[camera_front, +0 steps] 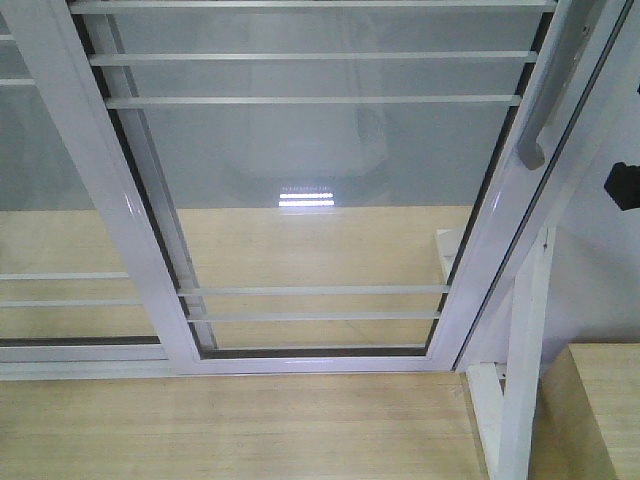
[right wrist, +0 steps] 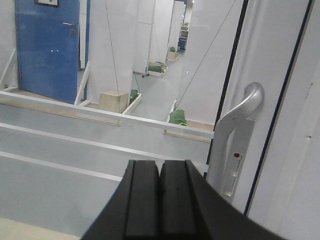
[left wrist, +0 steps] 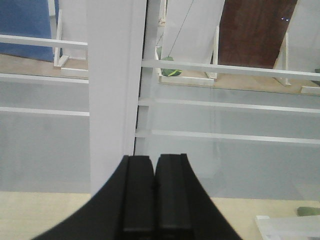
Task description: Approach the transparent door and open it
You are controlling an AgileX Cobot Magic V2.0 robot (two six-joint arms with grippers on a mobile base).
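While I face the transparent door [camera_front: 320, 180] from close up, it fills most of the front view. Its glossy white frame meets the pale wooden floor [camera_front: 230, 420], and thin white bars cross the glass near the top and near the bottom. Its curved grey handle [camera_front: 552, 92] runs along the frame's right upright. My right claw [right wrist: 159, 167] is pinched narrow, fingers pressed together with nothing between them. The handle rises just to its right and beyond it, apart from the fingertips. My left claw [left wrist: 154, 162] is squeezed together in the same way and holds nothing. It points at a broad white upright [left wrist: 112, 85] with barred glass on either side. Through the glass, the right wrist view shows a blue door [right wrist: 47, 50].
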